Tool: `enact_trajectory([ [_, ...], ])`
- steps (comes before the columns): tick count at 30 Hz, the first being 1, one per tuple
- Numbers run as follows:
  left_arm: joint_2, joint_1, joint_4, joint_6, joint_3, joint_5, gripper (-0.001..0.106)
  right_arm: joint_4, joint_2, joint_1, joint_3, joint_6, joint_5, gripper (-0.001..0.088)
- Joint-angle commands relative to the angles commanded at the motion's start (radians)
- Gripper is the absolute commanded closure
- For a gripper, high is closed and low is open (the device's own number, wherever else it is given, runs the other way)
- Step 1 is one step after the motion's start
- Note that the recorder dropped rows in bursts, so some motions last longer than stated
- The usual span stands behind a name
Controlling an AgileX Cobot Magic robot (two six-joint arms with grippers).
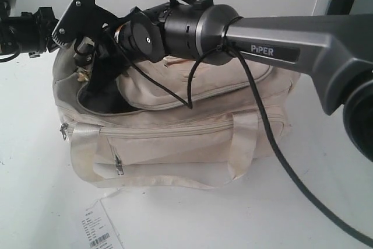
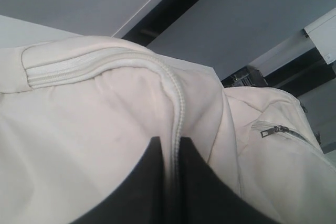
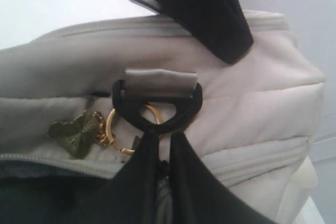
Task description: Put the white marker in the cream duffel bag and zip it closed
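Cream duffel bag (image 1: 192, 138) sits on the white table (image 1: 35, 202), its left end gaping onto dark lining. My right arm stretches across its top to that end. The right gripper (image 3: 160, 141) is pinched narrow at the zip line under a black D-ring (image 3: 157, 114), maybe on the pull, hard to tell. Left gripper (image 2: 170, 145) clamps the bag's zip seam. A green leaf charm (image 3: 73, 132) hangs beside the ring, a paper tag (image 1: 102, 228) lies in front, and a cable (image 1: 274, 144) drapes across the bag.
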Motion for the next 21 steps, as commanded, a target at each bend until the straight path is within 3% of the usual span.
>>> enact_trajectory([
  [9, 0.000, 0.000, -0.008, 0.004, 0.000, 0.000, 0.105, 0.007, -0.042, 0.000, 0.000, 0.079, -0.003, 0.0868],
  [10, 0.000, 0.002, -0.008, 0.004, 0.000, 0.000, 0.105, 0.051, -0.038, 0.000, 0.000, 0.077, 0.005, 0.0868],
  [12, 0.000, 0.002, -0.013, 0.004, 0.000, 0.000, 0.105, 0.123, -0.036, 0.000, 0.000, -0.007, 0.025, 0.0868],
  [16, 0.000, 0.002, -0.019, 0.000, 0.000, 0.000, 0.105, 0.124, -0.036, 0.000, 0.000, -0.041, 0.053, 0.0848],
  [17, 0.000, 0.002, -0.017, 0.000, 0.000, 0.000, 0.105, 0.124, -0.036, 0.000, 0.000, -0.061, 0.060, 0.0808],
  [19, 0.000, 0.002, -0.017, 0.000, 0.000, 0.000, 0.105, 0.125, -0.036, 0.004, 0.000, -0.123, 0.105, 0.0550],
  [21, 0.000, 0.002, -0.017, 0.000, 0.000, 0.000, 0.105, 0.128, -0.044, 0.015, 0.000, -0.181, 0.136, 0.0399],
])
